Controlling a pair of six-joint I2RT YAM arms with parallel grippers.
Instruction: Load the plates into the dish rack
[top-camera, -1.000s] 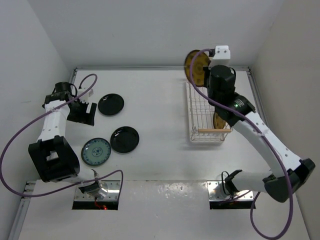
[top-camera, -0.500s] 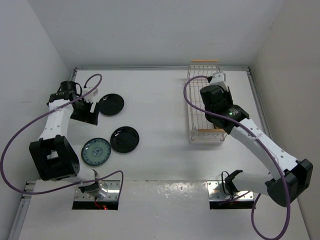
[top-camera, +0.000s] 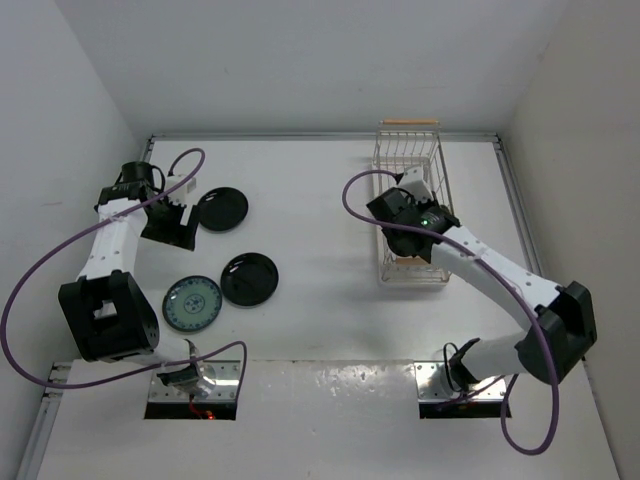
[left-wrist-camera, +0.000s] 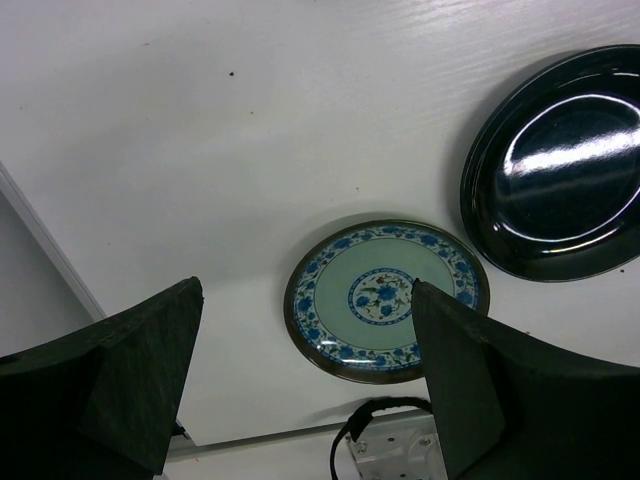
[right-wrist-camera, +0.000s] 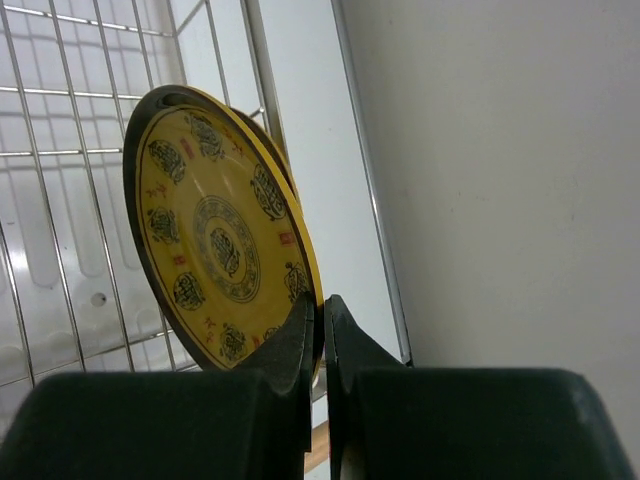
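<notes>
Top camera looks down from 6 o'clock on the worktop (top-camera: 320, 200); close wrist cameras share its teal plate (left-wrist-camera: 385, 298) and rack (right-wrist-camera: 60, 200).

- The flat white painted tabletop (top-camera: 320, 200) forms the floor of the enclosure. The left wrist view shows a faint lengthwise grain in its surface.
- A small dark speck (left-wrist-camera: 231, 72) marks the tabletop in that same view.
- A plain matt white far wall (top-camera: 300, 60) rises from the far edge.
- A plain white left wall (top-camera: 60, 120) and a plain off-white right wall (top-camera: 580, 150) close the two sides.
- A thin grey metal rail (top-camera: 300, 136) runs along the foot of the far wall. Similar rails follow the left and right sides.
- A worn shiny metal strip (top-camera: 330, 380) spans the near edge and catches glare.
- Lighting is even and diffuse, and shadows are soft and short.
</notes>
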